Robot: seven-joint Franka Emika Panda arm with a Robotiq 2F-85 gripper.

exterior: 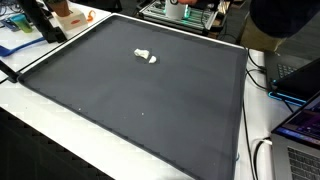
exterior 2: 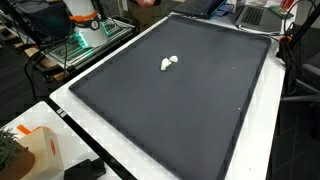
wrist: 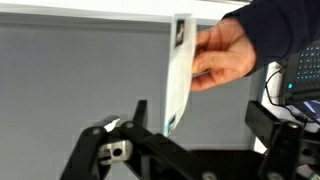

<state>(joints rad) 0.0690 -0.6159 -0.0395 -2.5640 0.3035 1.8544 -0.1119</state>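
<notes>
In the wrist view my gripper (wrist: 203,120) is open, its two black fingers wide apart. A person's hand (wrist: 225,55) holds a thin white packet (wrist: 178,75) with a blue mark at its lower end. The packet hangs on edge between my fingers, close to the left one, and I cannot tell whether it touches. Two small white objects lie on the dark mat (exterior: 130,110) in both exterior views; they also show in the exterior view (exterior 2: 169,63). My gripper does not show clearly in either exterior view.
The dark mat (exterior 2: 200,110) covers most of a white table. A laptop (exterior: 300,85) and cables sit past one edge. A metal frame with green light (exterior 2: 80,40) stands at another edge. A white and orange carton (exterior 2: 40,150) stands at a corner.
</notes>
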